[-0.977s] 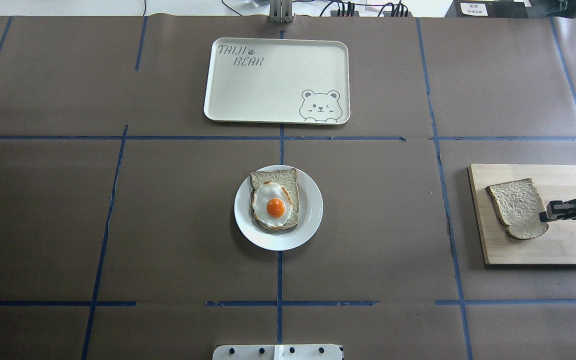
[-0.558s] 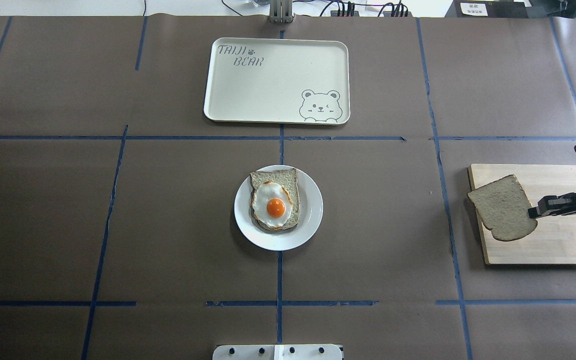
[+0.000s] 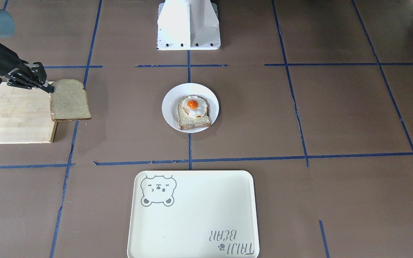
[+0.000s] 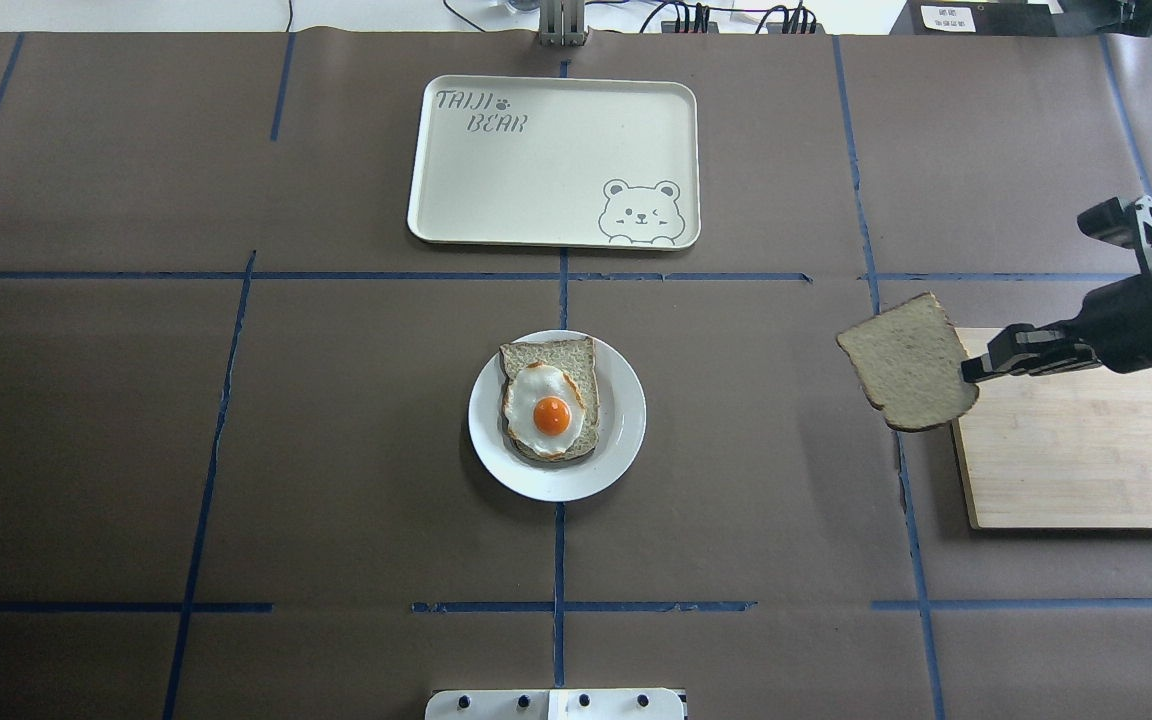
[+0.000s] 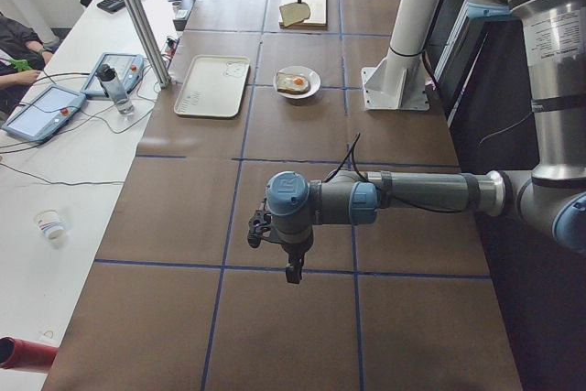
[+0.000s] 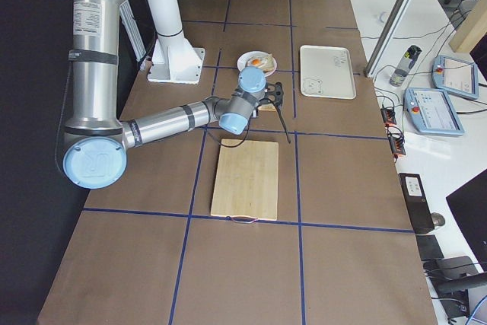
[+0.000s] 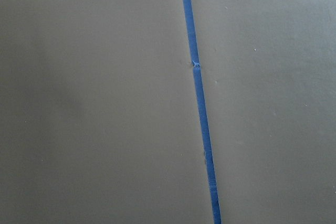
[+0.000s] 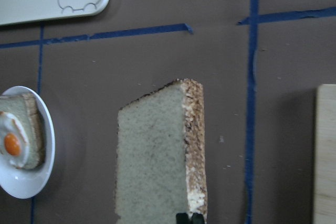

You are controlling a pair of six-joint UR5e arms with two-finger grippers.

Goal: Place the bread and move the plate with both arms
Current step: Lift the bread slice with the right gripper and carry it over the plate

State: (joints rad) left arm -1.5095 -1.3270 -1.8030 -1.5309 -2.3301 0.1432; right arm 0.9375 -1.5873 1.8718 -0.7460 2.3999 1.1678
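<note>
My right gripper is shut on the edge of the plain bread and holds it in the air, past the left edge of the wooden board. The right wrist view shows the bread hanging over the brown table. The front view shows the same grip on the bread. The white plate sits at the table's middle, to the left of the bread, with an egg-topped slice on it. My left gripper hangs far off over the table; I cannot tell whether it is open or shut.
A wooden board lies at the right edge under my right arm. A cream bear tray lies beyond the plate. The white robot base stands at the near edge. Blue tape lines cross the brown table.
My right gripper has lifted the bread off the board and carried it left, toward the plate, past the board's edge. The plate and tray have not moved.
</note>
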